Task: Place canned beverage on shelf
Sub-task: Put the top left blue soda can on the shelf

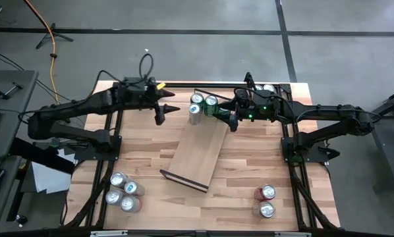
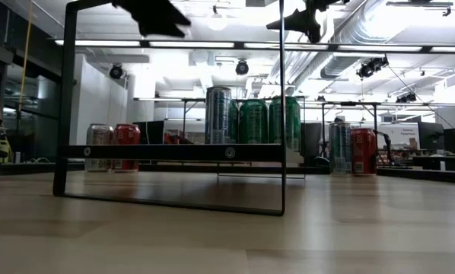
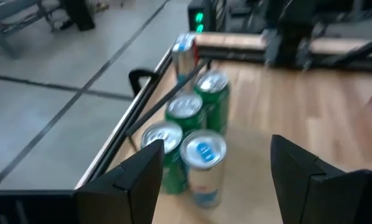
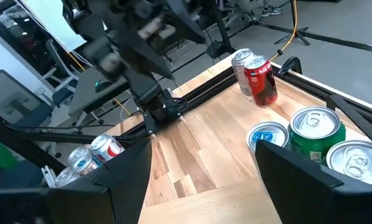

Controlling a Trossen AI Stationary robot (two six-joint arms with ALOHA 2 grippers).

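Left gripper (image 1: 160, 116): fingers spread, nothing between them, hovering just beside the shelf's far end. Probably sized for a can's width, ready to take or just clear of one. Right gripper (image 1: 232, 121): likewise parted and empty, poised over the opposite side of the cluster. Shelf (image 1: 196, 153): lying diagonally mid-table, rails at the short ends. Silver can (image 1: 195, 112) and green cans (image 1: 211, 103): upright, packed together at the far end, leaving the near boards free. Spare cans (image 1: 124, 193) near the left front corner; more (image 1: 266, 201) at right front.
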